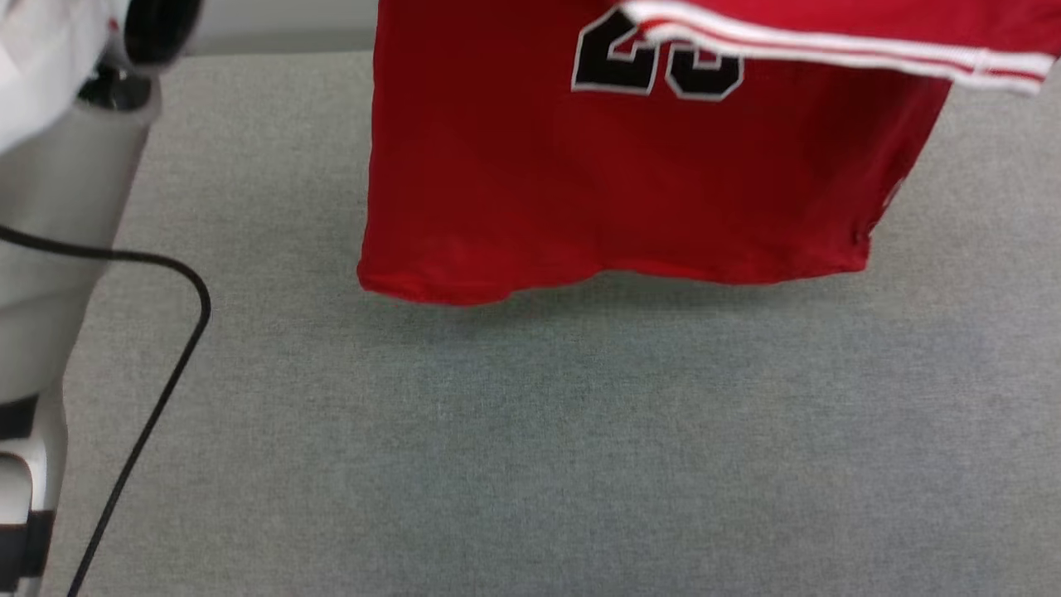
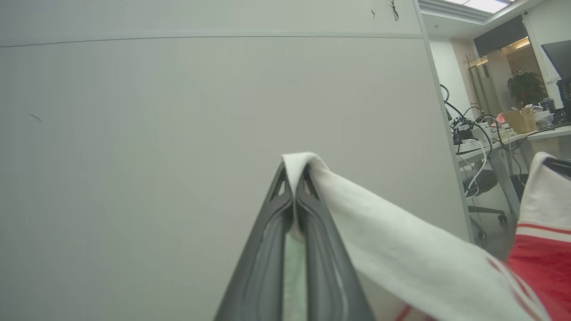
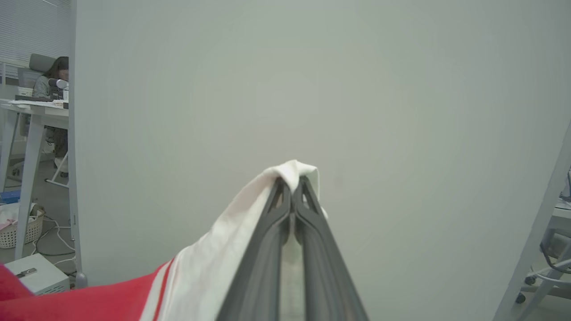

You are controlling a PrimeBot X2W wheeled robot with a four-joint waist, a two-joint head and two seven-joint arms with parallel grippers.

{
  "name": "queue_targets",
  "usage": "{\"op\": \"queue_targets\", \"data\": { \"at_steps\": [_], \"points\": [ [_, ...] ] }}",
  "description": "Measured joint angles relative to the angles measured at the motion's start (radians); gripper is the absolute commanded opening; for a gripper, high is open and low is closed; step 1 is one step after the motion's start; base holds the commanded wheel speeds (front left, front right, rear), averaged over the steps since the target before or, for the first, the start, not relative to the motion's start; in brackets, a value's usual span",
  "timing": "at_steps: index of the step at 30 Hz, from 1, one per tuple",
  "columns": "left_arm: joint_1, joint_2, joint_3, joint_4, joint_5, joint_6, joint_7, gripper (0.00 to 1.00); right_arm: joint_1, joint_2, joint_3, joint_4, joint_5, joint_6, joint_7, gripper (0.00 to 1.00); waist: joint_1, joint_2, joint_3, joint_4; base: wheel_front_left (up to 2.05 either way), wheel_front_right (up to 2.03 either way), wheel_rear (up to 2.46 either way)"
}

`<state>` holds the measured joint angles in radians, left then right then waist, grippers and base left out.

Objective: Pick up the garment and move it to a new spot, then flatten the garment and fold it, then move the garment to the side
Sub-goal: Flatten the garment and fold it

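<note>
Garment [image 1: 613,182] hangs spread above the counter [image 1: 530,464], hem near it. Left fingers [image 2: 267,249] are clamped on one white sleeve, right fingers [image 3: 267,249] on the other, prob. so the cloth opens wide & lies down flat.

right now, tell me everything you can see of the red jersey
The jersey is soft-looking red fabric with white sleeves, red-white striped trim and a black, white-outlined number, partly hidden by a trimmed edge draped across it. It hangs spread out, front toward the head camera, its lower hem slightly wavy over the grey table, casting a shadow; whether the hem touches cannot be told. The left pincer and right pincer are each shut on a fold of its white cloth.
</note>
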<state>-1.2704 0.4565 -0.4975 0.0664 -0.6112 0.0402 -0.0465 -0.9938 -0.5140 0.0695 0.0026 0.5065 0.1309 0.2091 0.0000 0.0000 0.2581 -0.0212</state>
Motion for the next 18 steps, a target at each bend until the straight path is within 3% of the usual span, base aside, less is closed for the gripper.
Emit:
{"op": "queue_targets", "data": {
  "at_steps": [18],
  "points": [
    [-0.557, -0.112, 0.017, 0.487, 0.131, -0.041, -0.170, 0.00, -0.666, 0.061, 0.040, 0.487, -0.155, 0.000, -0.281, 0.00, 0.0002, 0.0000, 0.323, -0.008, 0.00, 0.00, 0.00]
  ]
}}
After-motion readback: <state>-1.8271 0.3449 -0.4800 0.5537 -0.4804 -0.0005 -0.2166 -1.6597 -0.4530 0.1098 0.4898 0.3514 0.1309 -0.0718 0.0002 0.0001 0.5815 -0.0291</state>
